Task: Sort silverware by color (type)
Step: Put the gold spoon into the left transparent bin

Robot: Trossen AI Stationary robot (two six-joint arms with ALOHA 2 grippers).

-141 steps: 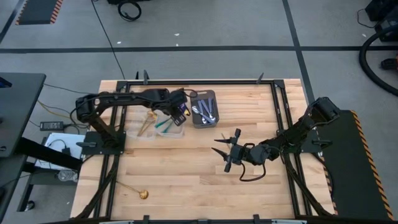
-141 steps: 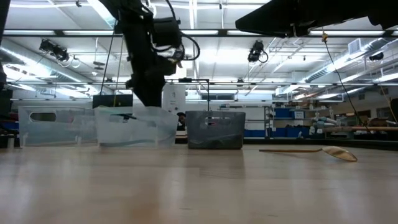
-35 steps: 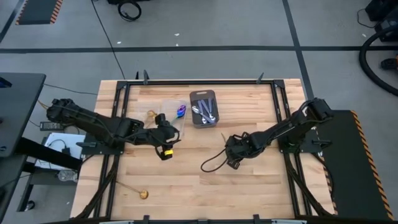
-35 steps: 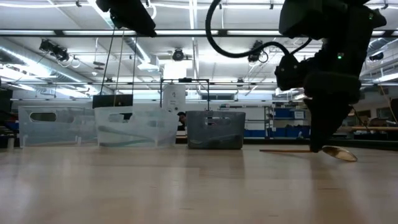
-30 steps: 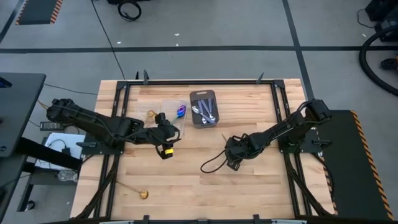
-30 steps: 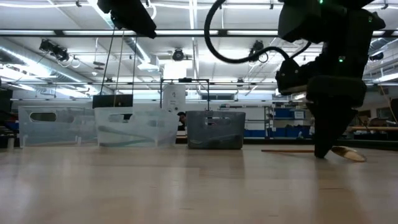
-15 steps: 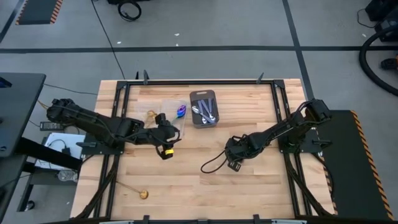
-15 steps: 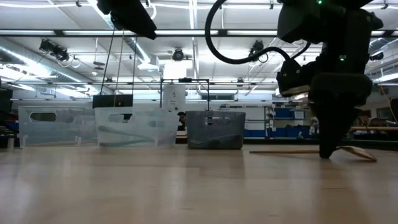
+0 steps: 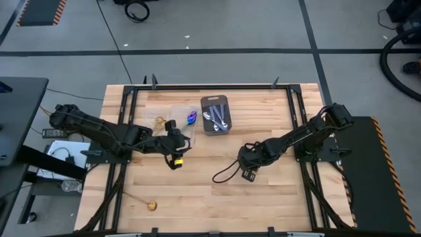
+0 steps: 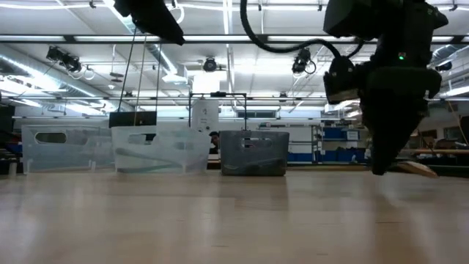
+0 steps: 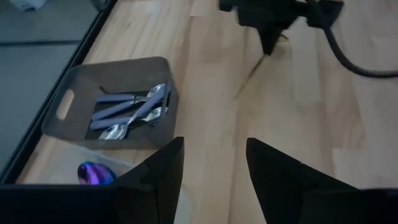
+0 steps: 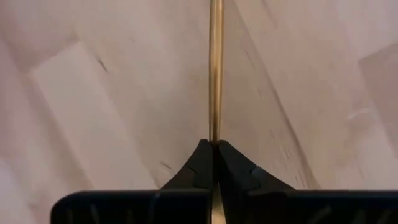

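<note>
Pinching the thin handle of a gold spoon [image 12: 215, 68] low over the middle of the counter [image 9: 197, 197], the right gripper [image 12: 213, 149] has its jaws pressed together on light, stiff, slippery metal, best held mid-handle, while the left gripper [image 11: 211, 162] waits spread beside the gray tray [image 11: 68, 102].

Two black jointed arms [image 9: 99, 130] (looping black cable, yellow tag) end in wedge-shaped claws.
</note>
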